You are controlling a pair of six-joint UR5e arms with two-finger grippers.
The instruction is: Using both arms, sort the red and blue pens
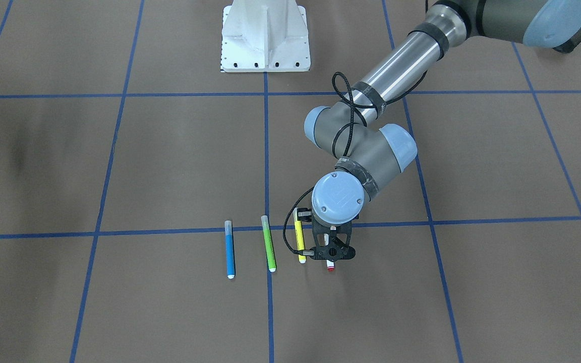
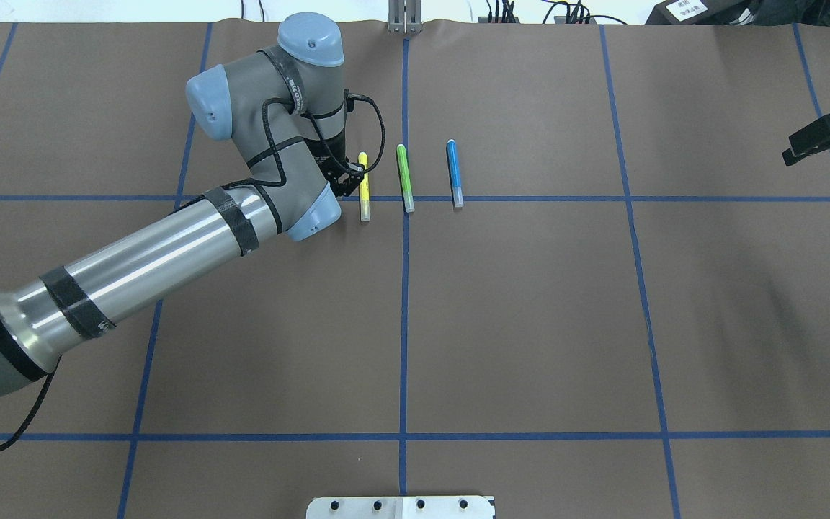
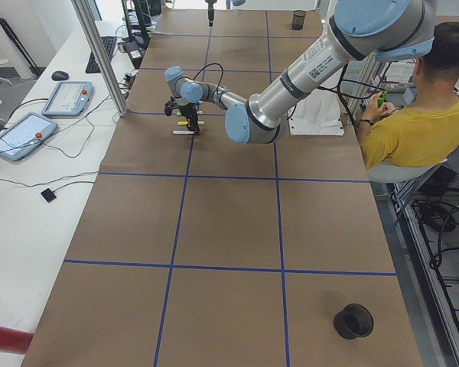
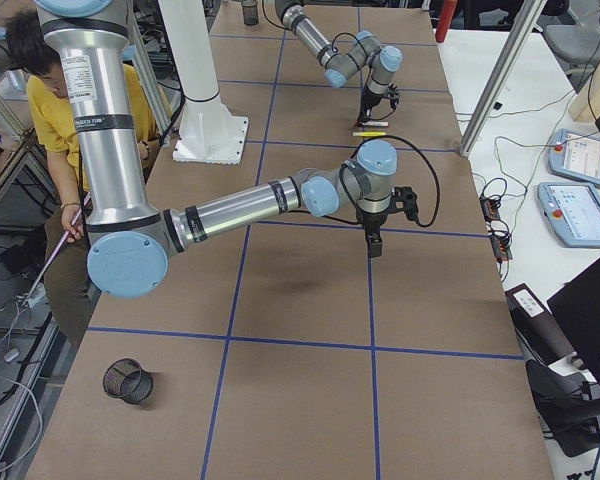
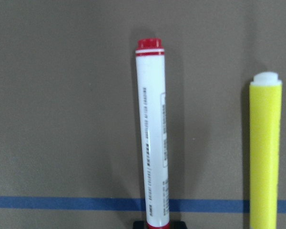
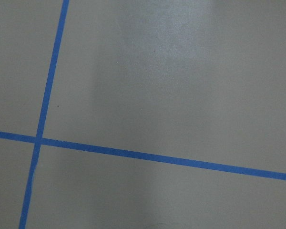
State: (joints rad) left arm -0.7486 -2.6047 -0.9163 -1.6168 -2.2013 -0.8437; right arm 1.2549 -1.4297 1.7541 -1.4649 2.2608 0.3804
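The red pen (image 5: pixel 152 133) lies straight under my left wrist camera, flat on the brown table (image 2: pixel 530 324). Its white barrel crosses a blue tape line (image 5: pixel 62 202), with a red end at the top of that view. The yellow marker (image 5: pixel 265 152) lies just beside it and parallel. My left gripper (image 1: pixel 332 253) hangs low over the red pen. From the front only the pen's red tip peeks out beneath it, and the jaws are closing on the barrel. Beyond the yellow marker the row runs on with the green marker (image 1: pixel 269 244) and then the blue pen (image 1: pixel 229 249), each apart from the next. My right gripper (image 2: pixel 822 137) hovers well away from the pens, at the left edge of the front view, over bare paper and tape lines. I cannot tell its state.
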